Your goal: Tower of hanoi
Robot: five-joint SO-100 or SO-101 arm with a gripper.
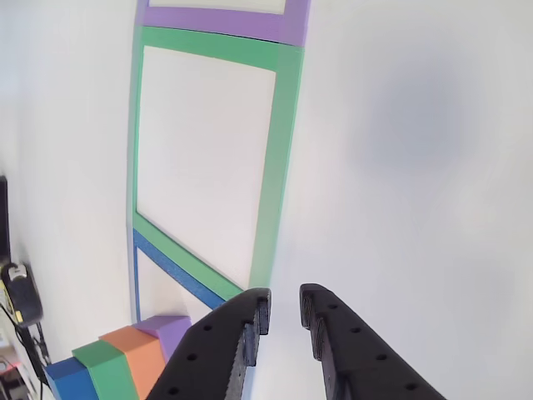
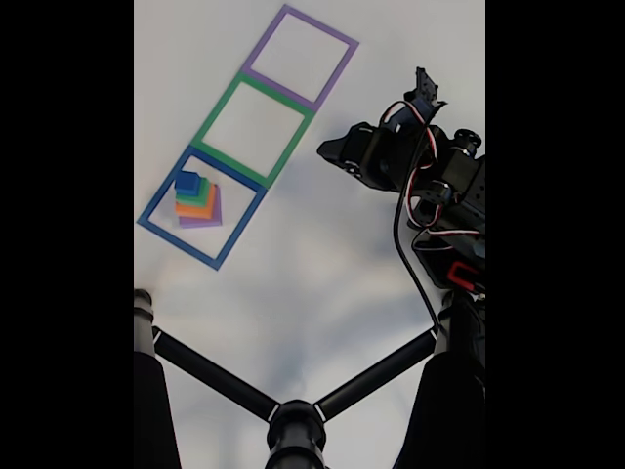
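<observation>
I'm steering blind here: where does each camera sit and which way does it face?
Other view: rides behind the pincer, looking forward along the table at the green frame and block stack; both black fingers show.
Fixed view: high above, looking down; arm, tripod legs show.
Shared: green frame, block stack.

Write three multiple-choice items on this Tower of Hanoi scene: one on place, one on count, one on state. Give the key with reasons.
1. The block stack sits in which square?
A. purple
B. green
C. blue

2. How many blocks are stacked?
A. two
B. four
C. six

3. The hand is:
A. holding a block
B. holding nothing
C. resting on the stack

Key: 1 C, the blue square frames the stack in the fixed view. 2 B, blue, green, orange and purple layers. 3 B, only table shows between its fingers in the other view.
</observation>
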